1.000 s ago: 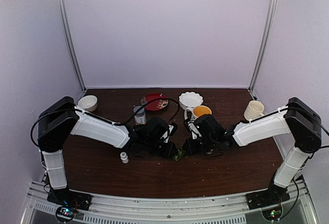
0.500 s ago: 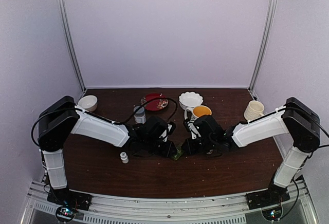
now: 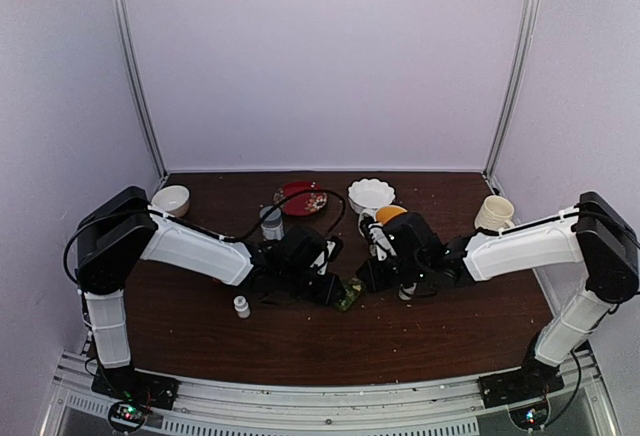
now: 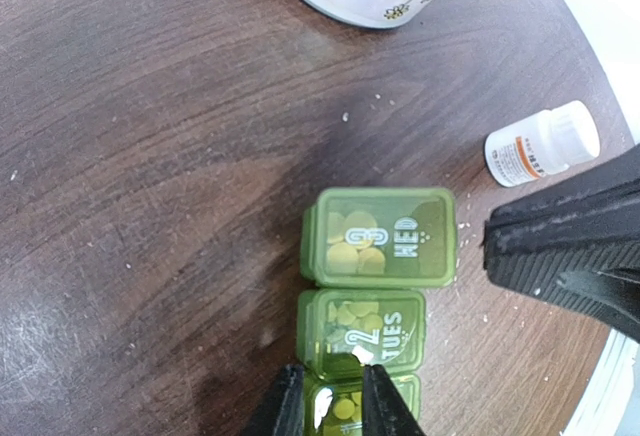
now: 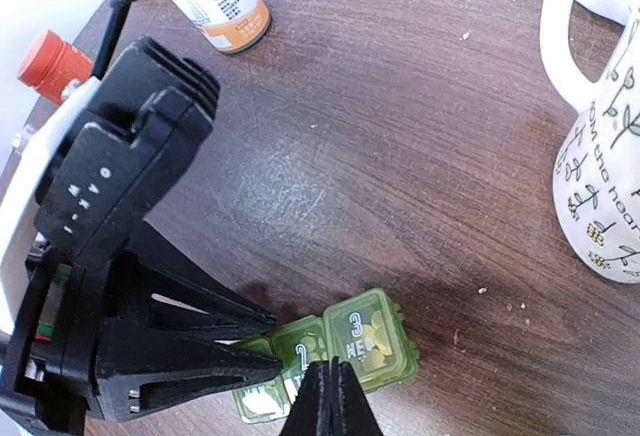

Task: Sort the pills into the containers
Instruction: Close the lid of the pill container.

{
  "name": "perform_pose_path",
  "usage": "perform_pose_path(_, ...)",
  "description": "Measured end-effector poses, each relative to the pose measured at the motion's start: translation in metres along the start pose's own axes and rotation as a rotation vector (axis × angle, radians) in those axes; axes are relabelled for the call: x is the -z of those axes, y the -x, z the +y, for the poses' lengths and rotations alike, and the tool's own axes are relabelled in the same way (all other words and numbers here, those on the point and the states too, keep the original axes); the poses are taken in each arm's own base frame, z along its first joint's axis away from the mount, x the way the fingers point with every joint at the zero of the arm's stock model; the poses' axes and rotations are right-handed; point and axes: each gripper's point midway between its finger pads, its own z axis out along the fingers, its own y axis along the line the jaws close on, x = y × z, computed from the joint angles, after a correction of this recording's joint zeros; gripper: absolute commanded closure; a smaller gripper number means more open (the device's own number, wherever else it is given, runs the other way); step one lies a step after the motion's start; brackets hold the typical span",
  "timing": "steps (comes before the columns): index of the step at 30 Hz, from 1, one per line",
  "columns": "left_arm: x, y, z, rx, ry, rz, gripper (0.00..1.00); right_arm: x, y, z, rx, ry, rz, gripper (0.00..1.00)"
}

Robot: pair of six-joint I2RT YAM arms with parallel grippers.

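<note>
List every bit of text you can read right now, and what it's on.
"3 WED": end lid of the green pill box.
"2 TUES": the next lid.
White bottle: label print too small to read.
Orange-label bottle: brand word blurred.
Mug: script lettering, blurred and cut off, unreadable.
Left gripper: white letters on its housing, not legible.

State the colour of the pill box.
The pill box is translucent green with pale lettering; the left wrist view shows it best.
</note>
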Motion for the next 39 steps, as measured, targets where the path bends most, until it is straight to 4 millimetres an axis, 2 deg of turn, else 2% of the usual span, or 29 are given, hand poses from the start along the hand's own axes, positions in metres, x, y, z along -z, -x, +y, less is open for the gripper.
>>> perform_pose_path(4,0.0,0.0,0.0,0.0,-0.001,0.0,0.78,-0.005,-0.003,-0.002,0.003,-0.01,0.015,1.0)
perform_pose_path(9,0.0,0.0,0.0,0.0,-0.001,0.0,0.79,-0.023,-0.026,-0.014,-0.002,-0.043,0.079,1.0)
perform_pose_path(16,0.0,0.0,0.0,0.0,-0.002,0.0,0.79,-0.029,-0.022,-0.01,-0.023,-0.018,0.053,1.0)
perform_pose_path(28,-0.002,0.001,-0.001,0.0,-0.003,-0.001,0.79,-0.016,-0.025,-0.015,-0.014,-0.053,0.081,1.0)
perform_pose_path(33,-0.002,0.001,-0.001,0.0,-0.006,-0.001,0.8,-0.02,-0.03,-0.017,-0.015,-0.061,0.094,1.0)
perform_pose_path(39,-0.002,0.002,-0.001,0.001,-0.006,-0.001,0.8,-0.021,-0.027,-0.016,-0.012,-0.055,0.082,1.0)
